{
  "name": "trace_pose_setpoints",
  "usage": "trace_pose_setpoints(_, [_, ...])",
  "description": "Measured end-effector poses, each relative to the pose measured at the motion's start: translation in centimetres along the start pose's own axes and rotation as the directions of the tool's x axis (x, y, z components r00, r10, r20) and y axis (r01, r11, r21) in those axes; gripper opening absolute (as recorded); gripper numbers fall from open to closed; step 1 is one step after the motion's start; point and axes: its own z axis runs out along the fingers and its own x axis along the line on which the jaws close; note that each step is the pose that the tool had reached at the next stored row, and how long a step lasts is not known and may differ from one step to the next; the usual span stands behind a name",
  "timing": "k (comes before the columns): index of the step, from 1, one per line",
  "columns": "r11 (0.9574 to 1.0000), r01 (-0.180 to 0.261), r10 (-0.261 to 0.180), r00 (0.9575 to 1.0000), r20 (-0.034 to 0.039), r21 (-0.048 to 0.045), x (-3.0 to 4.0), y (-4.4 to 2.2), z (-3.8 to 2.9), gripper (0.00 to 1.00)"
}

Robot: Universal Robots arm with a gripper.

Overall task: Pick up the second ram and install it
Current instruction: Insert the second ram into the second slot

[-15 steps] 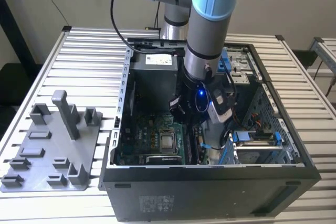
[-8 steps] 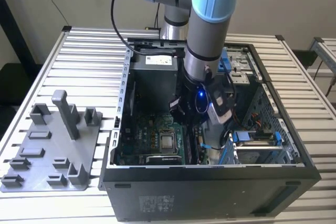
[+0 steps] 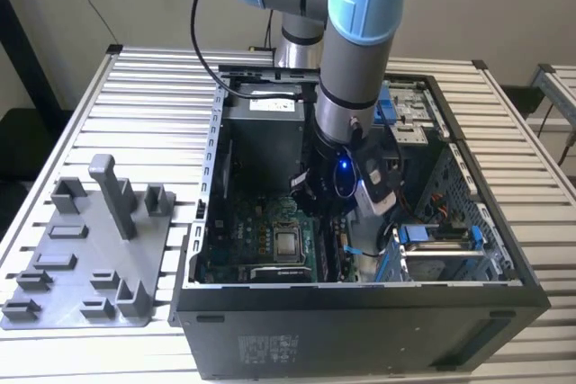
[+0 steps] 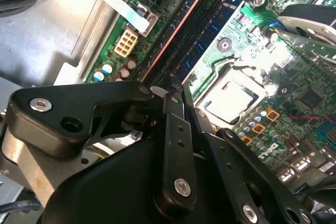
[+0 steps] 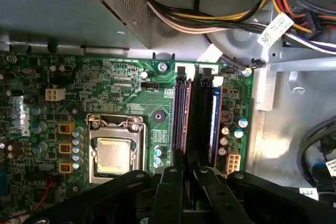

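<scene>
Slatted metal table, with an open black PC case lying on its side on it, interior facing up. The grey-and-blue robot arm comes down from above into the middle of the case. The grey fixture tray with upright posts sits on the table to the exterior view's left of the case, just beside it, with no stick in it.

Inside the case, the grey power-supply box sits at the far end. The green motherboard covers the floor. A bundle of yellow, orange and black cables runs past the board's edge near the power supply. The CPU socket, with its bare metal lid, is near the middle of the board.

A row of long memory slots lies beside the socket. The slot nearest the socket carries a stick with a coppery edge. A blue stick is on the outer side.

The second ram is the dark stick standing on edge nearest the socket, lined up with the slot row. Whether it is fully seated cannot be told.

The gripper is right over the near end of that stick. Its fingers are narrow and pinched onto the stick's top edge, one black finger on each side. In the second wrist view the fingertips meet at the end of the same dark stick.
</scene>
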Motion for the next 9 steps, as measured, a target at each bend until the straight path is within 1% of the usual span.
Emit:
trace_pose_setpoints(5, [1.0000, 0.000, 0.000, 1.0000, 0.0002, -0.0008, 0.00, 0.01, 0.03, 0.16])
trace_pose_setpoints(6, [1.0000, 0.000, 0.000, 1.0000, 0.0002, -0.0006, 0.00, 0.01, 0.03, 0.22])
trace_pose_setpoints(9, [1.0000, 0.000, 0.000, 1.0000, 0.0000, 0.0001, 0.00, 0.00, -0.04, 0.22])
